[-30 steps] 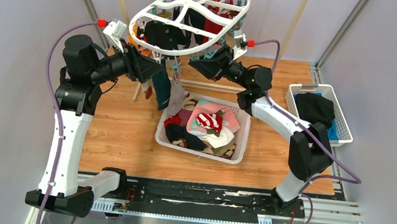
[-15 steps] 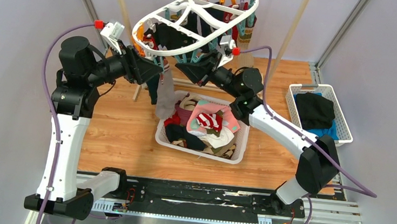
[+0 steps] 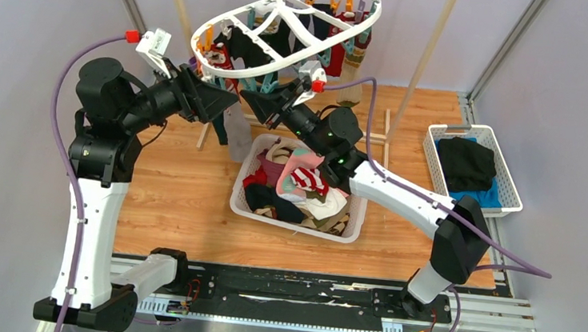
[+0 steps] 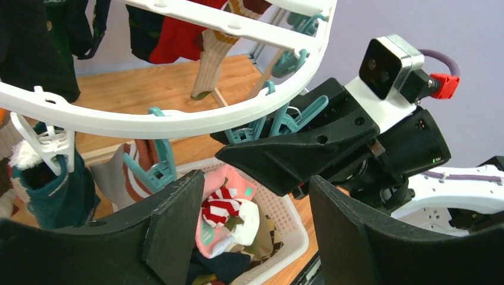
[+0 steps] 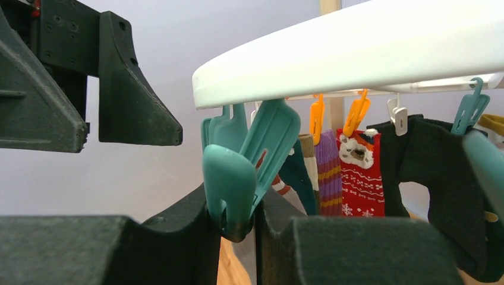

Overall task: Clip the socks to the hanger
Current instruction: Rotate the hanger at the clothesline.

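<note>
While the large white oval plastic hanger (image 4: 178,123) hangs tilted over the far side of the wooden tabletop (image 3: 176,196), dark, red and striped fabric socks (image 5: 356,172) dangle from its clips. Both arms crowd its near rim (tight quarters there). The right end effector (image 5: 238,228) pinches a smooth teal plastic clothespin (image 5: 249,160) under that rim. The left end effector (image 4: 249,237) gapes wide, empty. More soft socks fill a white slotted basket (image 3: 238,197) below.

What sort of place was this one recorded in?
Most likely a robot lab test cell staged as a laundry station: plain grey panel walls enclose a wooden table, where a white clip hanger holding socks hangs near a basket of loose socks.
</note>
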Motion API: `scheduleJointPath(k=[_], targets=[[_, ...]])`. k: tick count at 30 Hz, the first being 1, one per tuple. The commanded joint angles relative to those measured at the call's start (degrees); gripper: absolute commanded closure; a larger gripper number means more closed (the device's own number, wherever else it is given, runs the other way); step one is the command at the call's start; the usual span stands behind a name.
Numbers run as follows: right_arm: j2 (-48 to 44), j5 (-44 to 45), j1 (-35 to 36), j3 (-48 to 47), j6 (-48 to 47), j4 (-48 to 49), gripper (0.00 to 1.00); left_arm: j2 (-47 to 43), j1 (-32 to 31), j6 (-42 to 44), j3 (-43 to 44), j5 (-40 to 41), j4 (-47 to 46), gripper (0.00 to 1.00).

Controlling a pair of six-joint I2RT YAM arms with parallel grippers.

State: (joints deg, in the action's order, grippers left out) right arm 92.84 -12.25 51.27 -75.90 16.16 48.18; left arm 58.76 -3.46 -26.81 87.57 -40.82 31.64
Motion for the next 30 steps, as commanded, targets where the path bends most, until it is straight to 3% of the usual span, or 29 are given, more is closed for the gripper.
scheduleJointPath(k=[1,12,30], targets=[[2.0,5.2,2.7,-3.7,-5.4,-0.7,1.00,-0.9,-0.2,-2.4,1.9,2.0,-1.1,0.30],[3.7,7.8,5.5,-5.5,-8.5,-1.2,1.00,2.7,-0.3,-4.9,1.0,4.0,-5.3,0.31],[5.1,8.9,7.6,-6.7,-11.0,-1.3,1.00,6.3,-0.8,-7.6,-1.9,2.7,-9.9,0.43]])
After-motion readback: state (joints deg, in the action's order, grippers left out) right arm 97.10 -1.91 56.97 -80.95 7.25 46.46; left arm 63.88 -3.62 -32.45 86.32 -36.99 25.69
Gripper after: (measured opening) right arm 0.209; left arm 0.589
